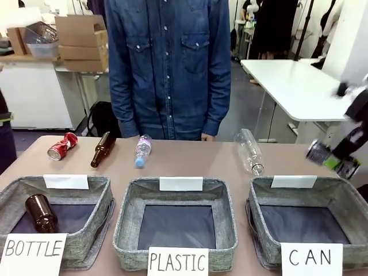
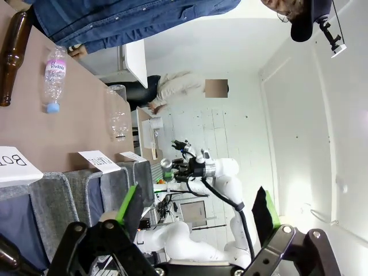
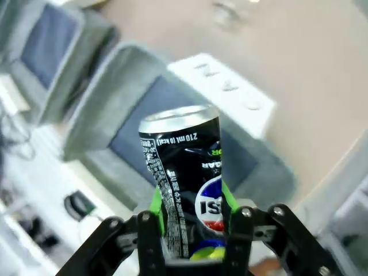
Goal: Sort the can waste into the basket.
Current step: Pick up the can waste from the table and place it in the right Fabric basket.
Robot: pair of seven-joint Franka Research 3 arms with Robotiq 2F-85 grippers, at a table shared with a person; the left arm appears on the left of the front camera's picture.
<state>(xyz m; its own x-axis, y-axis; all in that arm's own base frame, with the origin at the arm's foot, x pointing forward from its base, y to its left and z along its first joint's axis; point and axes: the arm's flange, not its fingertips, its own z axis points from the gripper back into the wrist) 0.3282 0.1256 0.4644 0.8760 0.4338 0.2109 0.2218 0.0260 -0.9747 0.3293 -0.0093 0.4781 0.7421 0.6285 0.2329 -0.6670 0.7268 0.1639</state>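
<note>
Items on the counter [image 1: 195,164], middle row, left to right: red dented can [image 1: 62,146], brown bottle [image 1: 102,149], small plastic bottle [image 1: 142,150], clear bottle [image 1: 249,150]. At the right edge of the frame the right claw [image 1: 329,159], tilted, in the air by the CAN basket [image 1: 257,213], clamps the dark can [image 1: 317,152]: silver top, black printed side. Wrist view: left claw [image 2: 195,201] spread wide.

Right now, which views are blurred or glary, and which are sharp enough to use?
Front view: sharp, except the right gripper and its dark can, smeared by motion at the right edge. Right wrist view: the can crisp, the table behind it blurred. Left wrist view: sharp but rolled sideways, with a bright patch on the white wall.
</note>
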